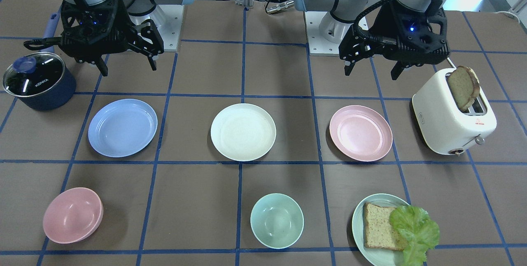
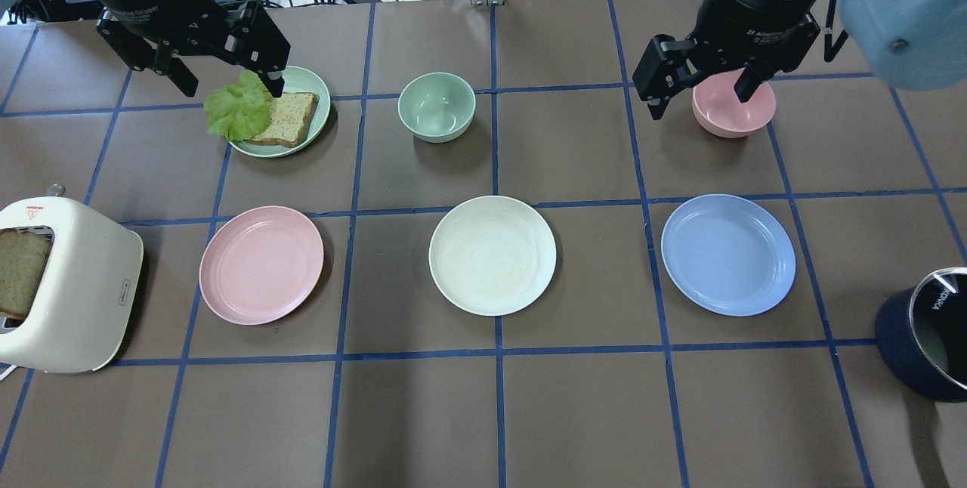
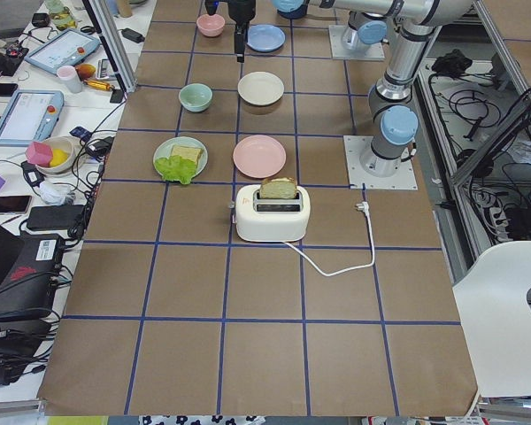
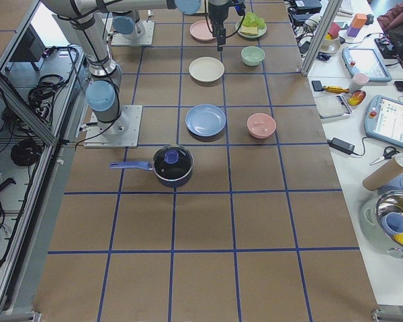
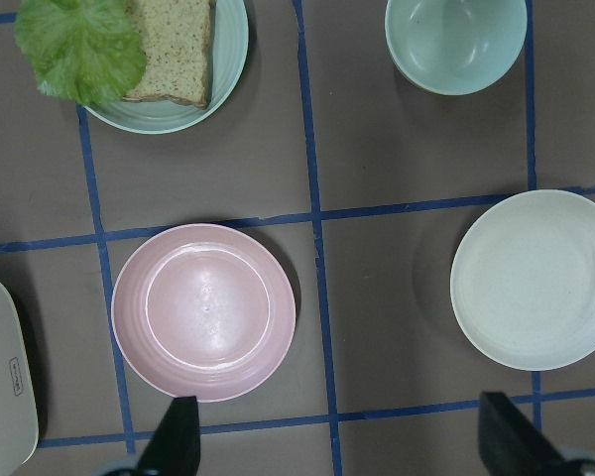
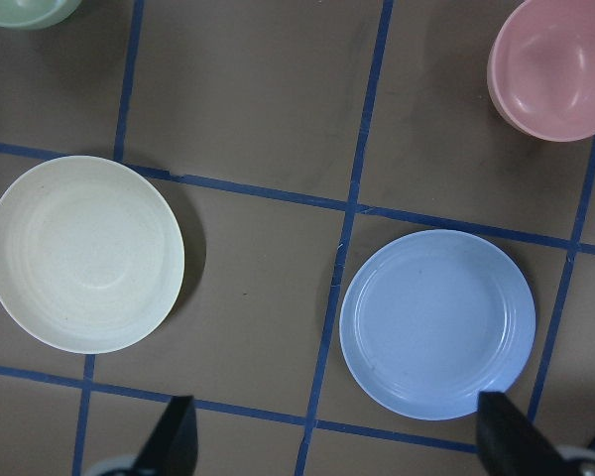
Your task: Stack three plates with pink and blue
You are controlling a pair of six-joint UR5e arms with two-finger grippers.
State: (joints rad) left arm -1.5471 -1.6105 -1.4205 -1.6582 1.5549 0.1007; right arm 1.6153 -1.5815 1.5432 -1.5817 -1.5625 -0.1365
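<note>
Your left tool (image 2: 230, 85) and right tool (image 2: 701, 101) hang wide open and empty, so lower each squarely onto the near rim of the pink plate (image 2: 261, 264) and blue plate (image 2: 728, 254) beneath them, with the cream plate (image 2: 492, 254) lying between.

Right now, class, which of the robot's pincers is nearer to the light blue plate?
The right. The right pincer hovers open, roughly over the light blue plate. The left pincer hovers roughly over the pink plate, beyond the cream plate.
</note>
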